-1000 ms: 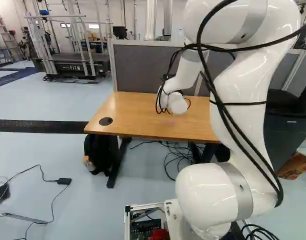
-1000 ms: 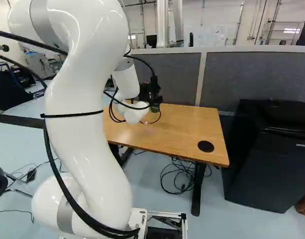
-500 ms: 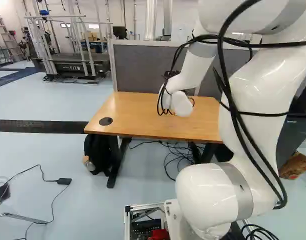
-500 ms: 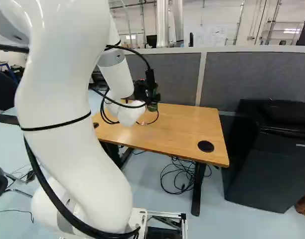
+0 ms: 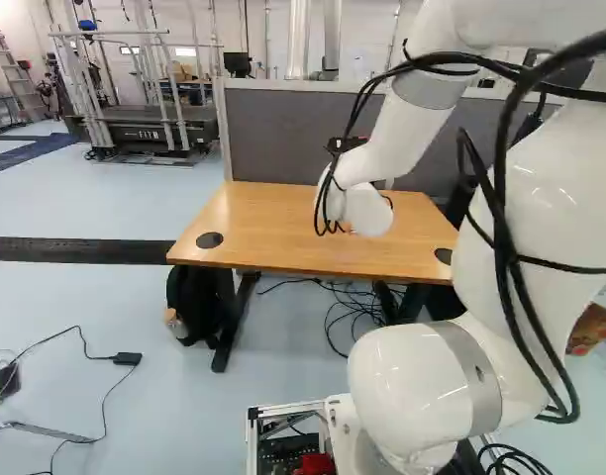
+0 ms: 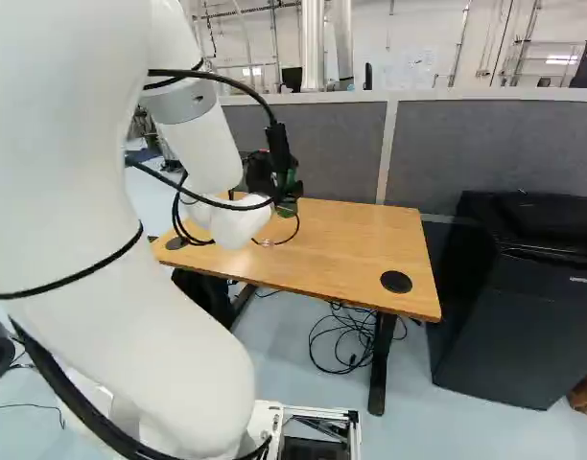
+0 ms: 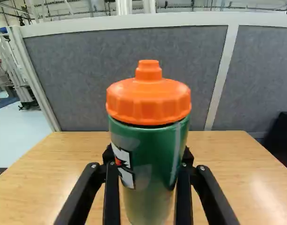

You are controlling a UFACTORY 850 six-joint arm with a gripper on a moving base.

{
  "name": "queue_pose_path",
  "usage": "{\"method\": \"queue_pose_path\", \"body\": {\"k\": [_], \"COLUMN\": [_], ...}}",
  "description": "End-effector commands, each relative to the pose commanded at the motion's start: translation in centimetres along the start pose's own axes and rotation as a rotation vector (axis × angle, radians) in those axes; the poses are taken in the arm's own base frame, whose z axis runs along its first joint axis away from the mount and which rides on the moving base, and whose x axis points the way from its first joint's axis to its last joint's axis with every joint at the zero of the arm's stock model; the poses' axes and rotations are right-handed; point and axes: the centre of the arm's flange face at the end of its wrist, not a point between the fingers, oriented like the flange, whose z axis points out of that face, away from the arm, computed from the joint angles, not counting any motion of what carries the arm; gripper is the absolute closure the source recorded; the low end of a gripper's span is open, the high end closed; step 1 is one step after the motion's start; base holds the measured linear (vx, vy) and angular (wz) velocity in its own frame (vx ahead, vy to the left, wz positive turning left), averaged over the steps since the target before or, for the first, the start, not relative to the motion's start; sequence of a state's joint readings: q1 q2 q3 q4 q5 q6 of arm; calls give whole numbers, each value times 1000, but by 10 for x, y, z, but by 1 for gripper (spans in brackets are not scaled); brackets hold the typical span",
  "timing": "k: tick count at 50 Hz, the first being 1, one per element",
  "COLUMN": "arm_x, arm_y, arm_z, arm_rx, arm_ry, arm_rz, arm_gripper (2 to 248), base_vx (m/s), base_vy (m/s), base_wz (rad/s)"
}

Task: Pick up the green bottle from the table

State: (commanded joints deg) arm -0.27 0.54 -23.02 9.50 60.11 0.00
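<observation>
Behind the white wrist in the right base view, the black gripper is over the table's far part. Seen from the wrist, the gripper is shut on the green bottle, one finger at each side of its body. The bottle stands upright, its orange lid above the fingers; its foot is out of sight. Part of the green bottle shows beside the gripper in the right base view. Whether it touches the wooden table I cannot tell. In the left base view the wrist hides gripper and bottle.
A grey partition stands behind the table. Right of the table in the right base view is a black cabinet. A black bag and loose cables lie beneath the table. Another cable crosses the floor at the left.
My arm has bent and swung, carrying gripper and bottle a little leftward in the right base view; the wrist has shifted slightly right in the left base view. The base has not moved.
</observation>
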Motion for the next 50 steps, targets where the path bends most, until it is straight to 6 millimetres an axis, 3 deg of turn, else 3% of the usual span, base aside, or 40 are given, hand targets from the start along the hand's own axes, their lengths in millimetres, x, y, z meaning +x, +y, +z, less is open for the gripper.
{"method": "queue_pose_path", "body": {"k": [23, 50], "arm_x": [5, -7], "arm_y": [0, 2], "arm_z": [-52, -63], "arm_rx": [23, 45], "arm_ry": [6, -36], "arm_rz": [6, -14], "arm_gripper": [143, 143], "base_vx": [0, 0], "base_vy": [0, 0], "base_wz": [0, 0]}}
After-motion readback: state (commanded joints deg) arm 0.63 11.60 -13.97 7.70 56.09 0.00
